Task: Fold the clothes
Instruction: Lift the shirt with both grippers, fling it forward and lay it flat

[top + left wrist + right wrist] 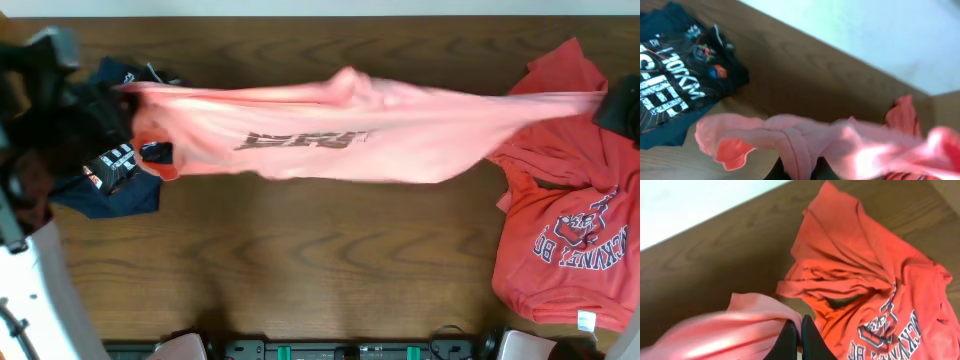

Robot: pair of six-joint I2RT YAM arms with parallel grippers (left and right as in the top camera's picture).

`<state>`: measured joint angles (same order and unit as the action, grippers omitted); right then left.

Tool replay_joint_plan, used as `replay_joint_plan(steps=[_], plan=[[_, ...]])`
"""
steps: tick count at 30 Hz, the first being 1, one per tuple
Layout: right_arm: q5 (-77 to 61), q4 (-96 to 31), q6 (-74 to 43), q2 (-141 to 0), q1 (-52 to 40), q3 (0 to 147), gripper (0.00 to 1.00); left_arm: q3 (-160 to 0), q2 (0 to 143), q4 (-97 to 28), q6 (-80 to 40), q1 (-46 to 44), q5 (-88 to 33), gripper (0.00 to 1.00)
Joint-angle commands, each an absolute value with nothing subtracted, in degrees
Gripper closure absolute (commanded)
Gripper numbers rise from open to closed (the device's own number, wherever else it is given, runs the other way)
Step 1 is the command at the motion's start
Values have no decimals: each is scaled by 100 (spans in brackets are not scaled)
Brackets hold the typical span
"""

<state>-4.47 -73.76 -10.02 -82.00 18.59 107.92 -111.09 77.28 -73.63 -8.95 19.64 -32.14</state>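
Observation:
The light salmon-pink T-shirt (400, 130) hangs stretched in a long band across the back half of the table, its dark lettering (300, 140) facing up. My left gripper (126, 98) is shut on its left end. In the left wrist view, a seam of the pink shirt (850, 145) runs down between the dark fingers (777, 174) of that gripper (800, 170). My right gripper (612, 104) is shut on the shirt's right end. In the right wrist view, pink cloth (740, 325) is pinched at the tips of that gripper (800, 330).
A coral-red shirt (560, 250) with white-and-blue print lies crumpled at the right edge, under the right gripper (860, 270). Navy-black garments (110, 190) with white print lie at the left (675, 85). Brown wooden table (300, 260) shows in front of the stretched shirt.

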Motion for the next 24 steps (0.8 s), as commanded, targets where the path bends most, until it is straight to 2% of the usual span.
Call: replay_joint_plan(steps=[1, 6, 14, 19, 24], plan=[[-429, -7303, -1015, -8014, 1925, 10989, 99, -11098, 7708, -7273, -821, 2215, -3892, 94], [-864, -7120, -947, -8156, 1852, 10989, 99, -11098, 7955, -7087, -816, 2049, -3946, 94], [-1356, -5937, -760, -9146, 1214, 10989, 99, -11098, 9074, -5769, -821, 1299, -3944, 94], [-1354, -4104, -1098, -9830, 974, 10989, 99, -11098, 9988, -3916, -884, 939, -3743, 94], [-1236, -2683, -1844, -9926, 1013, 11013, 99, -11100, 10302, -1658, -2357, 1087, -3664, 94]])
